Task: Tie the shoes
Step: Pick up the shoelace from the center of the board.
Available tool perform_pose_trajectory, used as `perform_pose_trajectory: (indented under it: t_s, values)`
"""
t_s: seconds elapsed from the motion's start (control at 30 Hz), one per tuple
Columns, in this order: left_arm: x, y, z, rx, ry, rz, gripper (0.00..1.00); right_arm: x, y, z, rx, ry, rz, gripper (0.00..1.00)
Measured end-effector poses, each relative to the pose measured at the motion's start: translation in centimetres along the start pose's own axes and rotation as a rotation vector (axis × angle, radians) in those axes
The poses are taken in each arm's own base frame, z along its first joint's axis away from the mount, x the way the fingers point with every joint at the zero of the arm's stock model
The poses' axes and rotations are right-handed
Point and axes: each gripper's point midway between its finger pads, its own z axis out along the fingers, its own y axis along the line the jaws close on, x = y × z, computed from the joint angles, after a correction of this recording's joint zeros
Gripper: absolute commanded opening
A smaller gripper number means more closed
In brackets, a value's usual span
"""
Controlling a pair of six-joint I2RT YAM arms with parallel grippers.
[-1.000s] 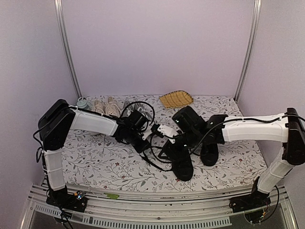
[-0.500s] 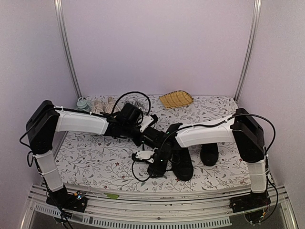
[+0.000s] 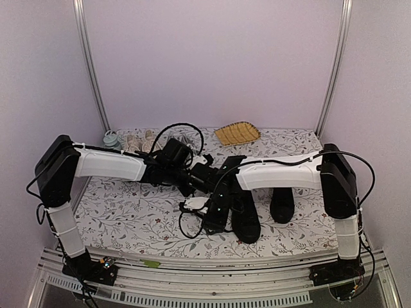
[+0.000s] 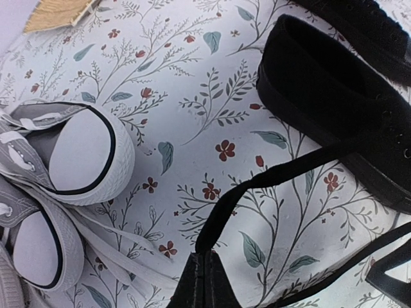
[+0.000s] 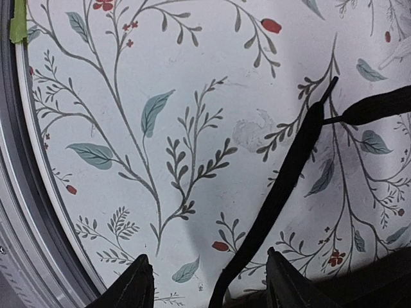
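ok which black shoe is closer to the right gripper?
The left-hand black shoe in the top view, beside the right gripper; the other black shoe stands beyond it.

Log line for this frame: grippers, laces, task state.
left gripper: shut on lace | right gripper: open, straddling a lace | shoes: untied

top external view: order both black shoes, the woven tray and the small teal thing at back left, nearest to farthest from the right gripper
From the right gripper:
1. left-hand black shoe, right beside it, mid-table.
2. right-hand black shoe, further to the right.
3. woven tray, back centre.
4. small teal thing, back left corner.
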Motion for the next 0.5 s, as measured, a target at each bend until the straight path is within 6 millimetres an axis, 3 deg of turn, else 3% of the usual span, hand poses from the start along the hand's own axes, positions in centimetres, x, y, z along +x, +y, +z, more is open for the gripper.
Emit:
perform_pose_trajectory:
  t_s: [0.17,0.37,0.43,0.5]
  values:
    - [0.0,0.0,0.0,0.000,0.000,0.000,0.00,0.2,-0.6,-1.3,0.037,0.000,-0.014,0.61]
    - [0.0,0.0,0.0,0.000,0.001,0.003,0.00,4.0,-0.7,0.9,0.022,0.134,0.006,0.59]
    - [0.0,0.0,0.0,0.000,0.001,0.004,0.00,5.1,-0.8,1.9,0.017,0.181,0.010,0.51]
    - [0.1,0.0,0.0,0.001,0.004,0.004,0.00,5.2,-0.9,2.0,0.023,0.189,0.010,0.32]
